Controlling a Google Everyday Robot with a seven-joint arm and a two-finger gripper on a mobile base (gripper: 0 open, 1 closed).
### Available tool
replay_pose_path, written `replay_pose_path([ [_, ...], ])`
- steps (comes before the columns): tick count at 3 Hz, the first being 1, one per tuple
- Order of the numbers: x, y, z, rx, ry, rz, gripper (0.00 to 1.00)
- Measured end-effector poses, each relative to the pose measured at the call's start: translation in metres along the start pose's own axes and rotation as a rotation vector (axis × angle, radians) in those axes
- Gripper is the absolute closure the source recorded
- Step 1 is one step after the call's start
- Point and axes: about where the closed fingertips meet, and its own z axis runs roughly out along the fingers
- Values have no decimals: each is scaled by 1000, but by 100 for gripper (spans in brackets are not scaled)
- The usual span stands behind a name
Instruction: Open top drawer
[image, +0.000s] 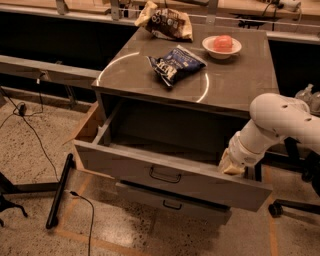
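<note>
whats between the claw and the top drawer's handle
Only the top drawer's bare front, in the camera view; the claw sits at its right rim, the handle centred.
</note>
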Motion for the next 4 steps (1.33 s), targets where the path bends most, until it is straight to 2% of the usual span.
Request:
replay_pose_path([
  [1, 9, 31, -11, -83, 53, 44, 100],
  [3, 5, 94, -17, -244, 88, 128, 100],
  [4, 5, 123, -21, -281, 100, 188, 100],
])
